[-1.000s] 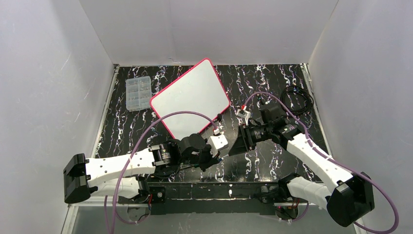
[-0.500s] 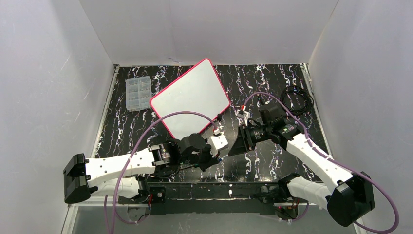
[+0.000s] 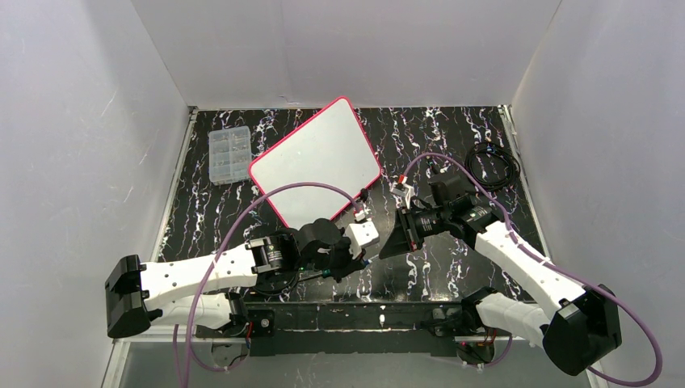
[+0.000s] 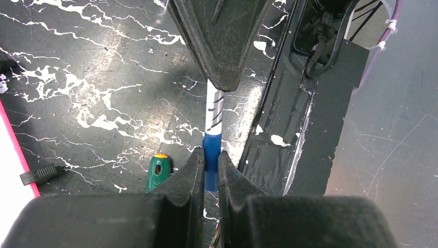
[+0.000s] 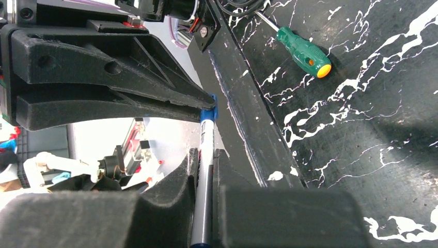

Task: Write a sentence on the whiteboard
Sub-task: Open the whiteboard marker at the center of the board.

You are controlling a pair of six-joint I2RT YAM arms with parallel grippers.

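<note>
Uncapping grip. Left gripper [image 4: 209, 156] clamped on the blue cap [image 4: 212, 142], right gripper [image 5: 205, 155] clamped on the pen [image 5: 206, 135]; the whiteboard [image 3: 315, 162] lies blank behind both. We judge that a crooked pull could jam the cap or slip the pen loose.

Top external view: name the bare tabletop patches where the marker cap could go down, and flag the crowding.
Bare table: between the whiteboard and the coiled cable; also the patch bordered by the clear box, the whiteboard's left edge and the left arm. Crowded: near centre, where the left gripper and right gripper both clamp the marker, screwdriver close by.
</note>
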